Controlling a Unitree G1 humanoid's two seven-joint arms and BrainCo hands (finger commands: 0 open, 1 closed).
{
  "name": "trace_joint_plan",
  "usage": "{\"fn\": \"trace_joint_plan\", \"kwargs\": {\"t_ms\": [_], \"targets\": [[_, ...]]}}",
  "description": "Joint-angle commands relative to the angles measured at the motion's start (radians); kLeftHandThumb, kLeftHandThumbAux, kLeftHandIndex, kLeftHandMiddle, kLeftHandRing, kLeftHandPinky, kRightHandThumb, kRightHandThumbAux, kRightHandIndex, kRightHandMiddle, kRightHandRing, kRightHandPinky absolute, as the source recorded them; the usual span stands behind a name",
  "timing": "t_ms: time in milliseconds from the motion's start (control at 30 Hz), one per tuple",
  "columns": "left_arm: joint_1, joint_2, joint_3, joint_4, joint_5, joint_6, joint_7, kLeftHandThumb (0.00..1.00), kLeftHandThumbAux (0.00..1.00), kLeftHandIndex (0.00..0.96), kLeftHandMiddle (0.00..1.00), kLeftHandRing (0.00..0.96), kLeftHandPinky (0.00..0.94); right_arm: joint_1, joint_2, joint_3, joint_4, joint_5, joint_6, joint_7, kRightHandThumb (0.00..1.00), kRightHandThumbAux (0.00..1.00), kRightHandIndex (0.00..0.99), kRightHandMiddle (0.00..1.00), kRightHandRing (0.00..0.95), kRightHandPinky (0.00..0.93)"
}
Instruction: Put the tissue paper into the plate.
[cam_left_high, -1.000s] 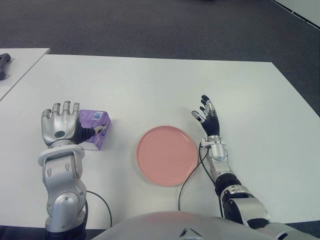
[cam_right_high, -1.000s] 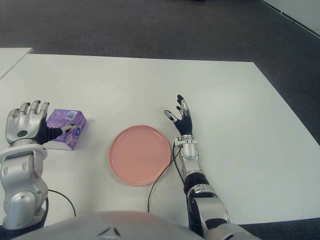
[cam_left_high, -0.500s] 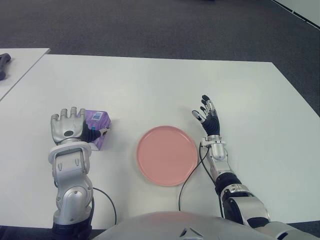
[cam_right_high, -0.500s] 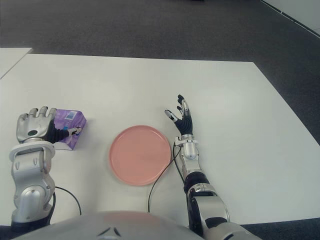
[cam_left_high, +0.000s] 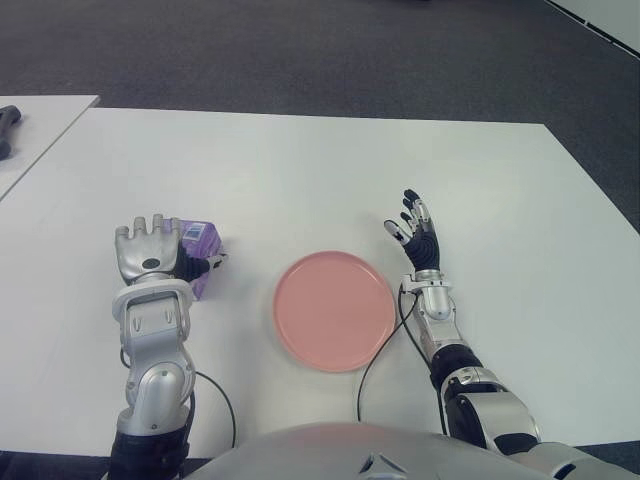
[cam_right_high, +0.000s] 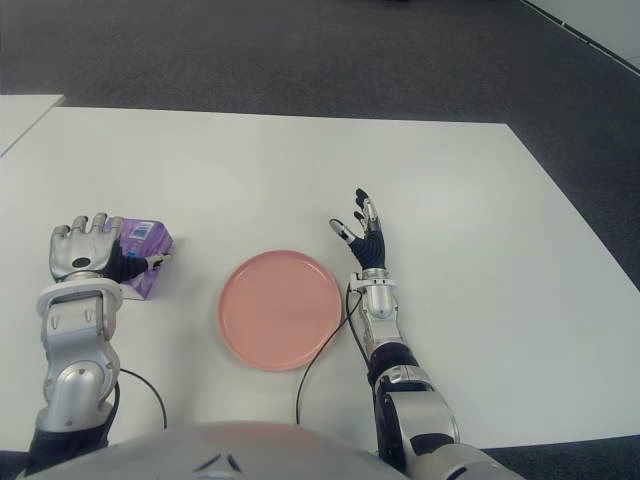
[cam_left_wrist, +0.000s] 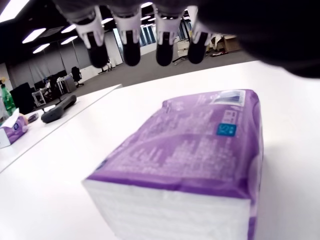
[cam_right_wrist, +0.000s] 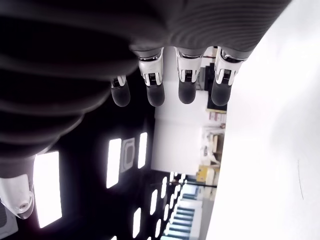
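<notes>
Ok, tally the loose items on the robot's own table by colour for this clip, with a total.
Purple: 1, the tissue pack, under the open left hand.
Pink: 1, the plate, with nothing in it, left of the open right hand.
Total: 2.

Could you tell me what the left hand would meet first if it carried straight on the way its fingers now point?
Most likely the tissue pack. The left hand is open right over its near end, fingertips above the purple top. How high it hovers is unclear, so it might skim across the pack instead.
</notes>
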Motion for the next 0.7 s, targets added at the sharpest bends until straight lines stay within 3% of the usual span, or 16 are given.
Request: {"fn": "trace_joint_plan", "kwargs": {"t_ms": [33,333,700], "targets": [[-0.021,-0.001,-0.015,0.056,0.020,0.029,0.028,0.000,0.164,0.000,0.000,0.000,0.000,0.096,-0.004,0.005,0.077,-0.018,-0.009,-0.001,0.000,0.520,0.000,0.000,0.000,0.005],[-0.049,0.003,-0.037,0.105,0.028,0.068,0.037,0.000,0.171,0.000,0.000,0.000,0.000,0.098,-0.004,0.005,0.079,-0.018,-0.012,-0.001,0.000,0.520,0.000,0.000,0.000,0.005],[-0.093,0.027,-0.044,0.224,0.033,0.140,0.124,0.000,0.189,0.000,0.000,0.000,0.000,0.099,-0.006,0.004,0.079,-0.016,-0.013,0.001,0.000,0.520,0.000,0.000,0.000,0.005]]}}
